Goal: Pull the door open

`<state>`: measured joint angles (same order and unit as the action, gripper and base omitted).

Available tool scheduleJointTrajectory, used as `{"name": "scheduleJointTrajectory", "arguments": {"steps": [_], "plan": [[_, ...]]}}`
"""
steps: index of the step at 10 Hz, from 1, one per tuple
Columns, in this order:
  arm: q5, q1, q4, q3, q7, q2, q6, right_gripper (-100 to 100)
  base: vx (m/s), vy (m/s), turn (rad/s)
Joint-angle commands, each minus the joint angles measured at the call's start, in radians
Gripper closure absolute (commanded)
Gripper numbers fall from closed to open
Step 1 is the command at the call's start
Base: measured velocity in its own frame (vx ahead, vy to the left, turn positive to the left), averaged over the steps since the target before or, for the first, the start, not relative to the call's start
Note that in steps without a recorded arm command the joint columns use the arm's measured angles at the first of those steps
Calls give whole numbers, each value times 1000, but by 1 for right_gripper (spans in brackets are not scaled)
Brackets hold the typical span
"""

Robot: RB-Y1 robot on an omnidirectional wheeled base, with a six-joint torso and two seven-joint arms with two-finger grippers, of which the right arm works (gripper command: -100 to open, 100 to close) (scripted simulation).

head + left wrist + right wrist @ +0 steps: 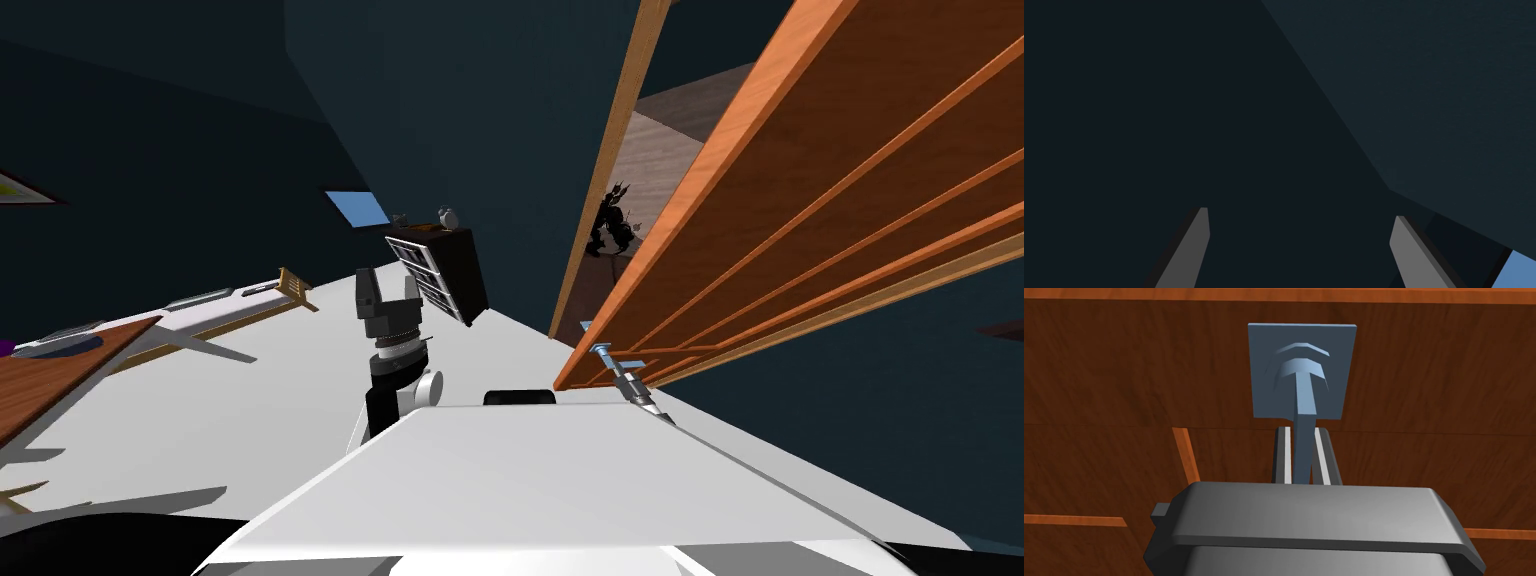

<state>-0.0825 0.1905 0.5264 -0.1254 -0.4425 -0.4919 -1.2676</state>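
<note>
Where the head view starts on its left, a brown wooden tabletop [60, 375] juts in over the pale floor [250, 400]. Next comes the left gripper [388, 282], raised above that floor and well apart from the door, its two fingers [1191, 247] spread wide with nothing between them. Just past it, a dark shelf unit [455, 265] stands against the dark wall. Its compartments show pale fronts, but I cannot make out what they hold. A small grey rounded thing [447, 216] sits on its top. Then comes the wooden door frame [605, 170]. Between it and the door's edge, a gap shows a brown floor beyond and a black spiky object [612, 228]. The door [830, 190], orange-brown with raised mouldings, stands ajar, swung off the frame. Near its free edge is the blue-grey handle [1302, 370], a square plate with a lever [1305, 433]. The right gripper [1304, 455] pinches that lever, one finger pressed against each side.
</note>
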Motion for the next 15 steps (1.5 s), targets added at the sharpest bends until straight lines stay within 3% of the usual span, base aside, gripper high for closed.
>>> {"name": "scheduleJointTrajectory", "arguments": {"steps": [1, 7, 8, 9, 12, 15], "plan": [[0, 0, 0, 0, 0, 0, 0, 100, -97, -31, 34], [-11, -74, 9, -9, 30, 27, 89, 100, -216, -66, 144], [-11, -74, 9, -9, 30, 27, 89, 100, -188, -60, 83], [-16, -102, 12, -11, 41, 37, 120, 100, -219, -61, 153], [-16, -102, 12, -11, 41, 37, 120, 100, -85, -34, 38], [-22, -142, 16, -15, 57, 50, 166, 100, -139, -65, 148]]}}
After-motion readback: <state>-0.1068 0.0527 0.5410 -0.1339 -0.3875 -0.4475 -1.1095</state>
